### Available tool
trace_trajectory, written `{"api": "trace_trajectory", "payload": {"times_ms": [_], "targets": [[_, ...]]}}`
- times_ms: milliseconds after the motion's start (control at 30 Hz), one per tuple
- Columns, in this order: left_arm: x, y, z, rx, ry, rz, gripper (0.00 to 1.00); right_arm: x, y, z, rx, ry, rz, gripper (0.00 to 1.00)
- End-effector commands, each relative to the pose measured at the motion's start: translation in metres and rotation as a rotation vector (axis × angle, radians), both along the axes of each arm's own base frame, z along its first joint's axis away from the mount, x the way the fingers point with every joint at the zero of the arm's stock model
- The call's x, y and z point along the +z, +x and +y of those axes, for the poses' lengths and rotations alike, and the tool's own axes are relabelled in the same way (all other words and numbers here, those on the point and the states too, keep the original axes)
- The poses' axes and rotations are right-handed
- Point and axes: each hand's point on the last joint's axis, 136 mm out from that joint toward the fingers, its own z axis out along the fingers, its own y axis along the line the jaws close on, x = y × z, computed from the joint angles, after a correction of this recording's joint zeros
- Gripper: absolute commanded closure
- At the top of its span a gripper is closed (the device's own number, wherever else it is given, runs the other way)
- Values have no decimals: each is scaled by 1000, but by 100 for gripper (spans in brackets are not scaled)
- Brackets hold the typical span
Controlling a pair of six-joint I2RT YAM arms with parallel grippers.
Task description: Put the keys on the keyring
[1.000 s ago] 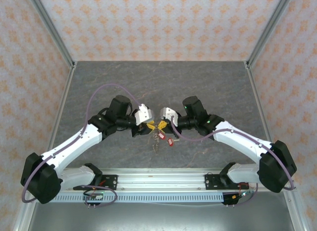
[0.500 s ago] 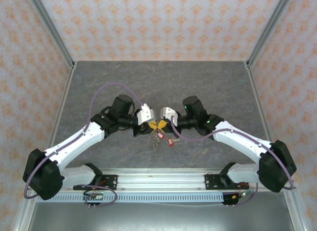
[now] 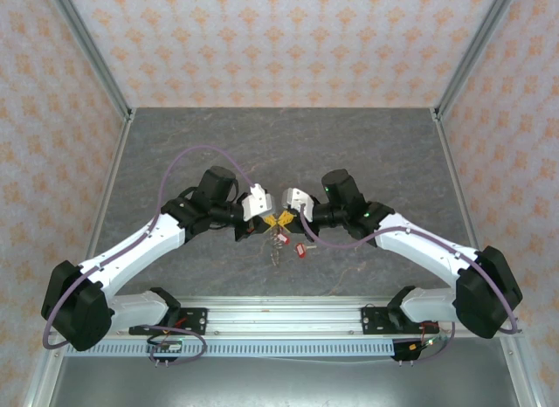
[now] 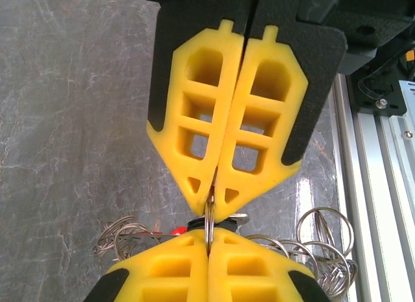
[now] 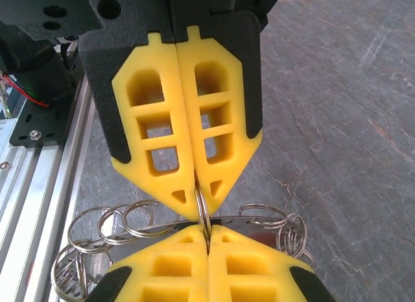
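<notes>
The left pincer [image 4: 211, 199] and right pincer [image 5: 199, 210] both clamp the keyring [image 4: 209, 223], loose rings [image 5: 120, 223] beneath; left has drawn nearer since.

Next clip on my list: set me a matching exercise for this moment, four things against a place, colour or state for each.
Things:
1. keyring
2. loose rings
3. table
4. rail

Place, colour or state:
A. grey and marbled
B. pinched edge-on between the left tool and the right tool
C. running along the near edge, by the arm bases
D. hanging above the table

Pairs: 1-B, 2-D, 3-A, 4-C
</notes>
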Motion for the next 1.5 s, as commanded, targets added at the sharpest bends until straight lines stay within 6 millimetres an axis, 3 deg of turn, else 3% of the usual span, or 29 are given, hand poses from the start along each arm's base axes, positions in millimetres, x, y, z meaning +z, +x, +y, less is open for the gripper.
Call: {"api": "trace_trajectory", "payload": {"times_ms": [0,200,333,600,833,1167,1300,1467], "targets": [[30,-1,-11,-23,-123,-54,100,-9,0,-3,-26,6,17,92],[29,2,-16,-14,-178,-40,100,-6,4,-4,-64,54,11,87],[30,3,-15,7,-192,-55,100,-14,10,-12,-96,-12,-11,84],[22,1,-10,11,-147,-51,100,10,-2,-19,-77,21,-61,79],[23,0,-11,-5,-141,-42,100,27,-6,-11,-32,90,-69,79],[26,-3,-12,-23,-151,-35,100,29,5,2,-10,101,-73,79],[26,-4,-12,-26,-152,-33,100,28,6,3,-10,102,-72,82],[27,-4,-11,-22,-146,-40,99,24,6,3,-4,81,-51,96]]}}
